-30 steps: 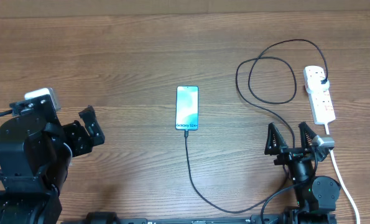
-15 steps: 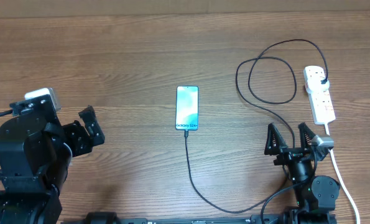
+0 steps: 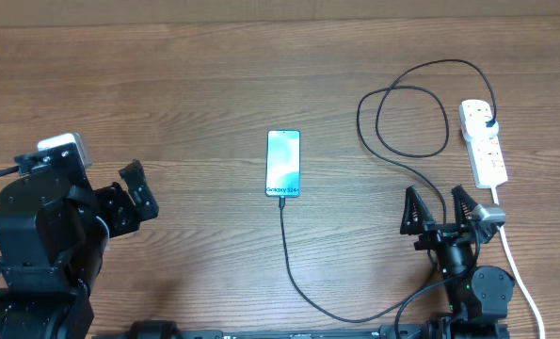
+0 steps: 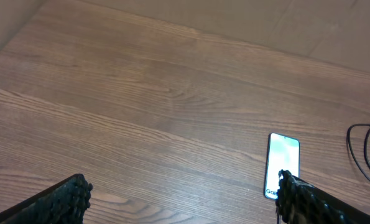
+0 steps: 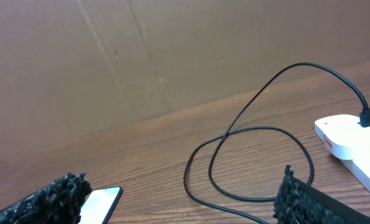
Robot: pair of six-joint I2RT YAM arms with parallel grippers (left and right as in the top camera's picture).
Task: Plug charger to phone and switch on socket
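The phone [image 3: 283,164] lies in the middle of the table with its teal screen up; it also shows in the left wrist view [image 4: 282,162] and the right wrist view [image 5: 96,202]. The black charger cable [image 3: 402,118] runs from the phone's near end, curves along the front of the table, loops at the right and its plug sits in the white socket strip [image 3: 483,143], seen also in the right wrist view [image 5: 352,137]. My left gripper [image 3: 138,191] is open and empty, left of the phone. My right gripper [image 3: 440,207] is open and empty, near the strip's front end.
The strip's thick white cord [image 3: 520,273] runs toward the front edge at the right. A cardboard wall [image 5: 141,56] stands behind the table.
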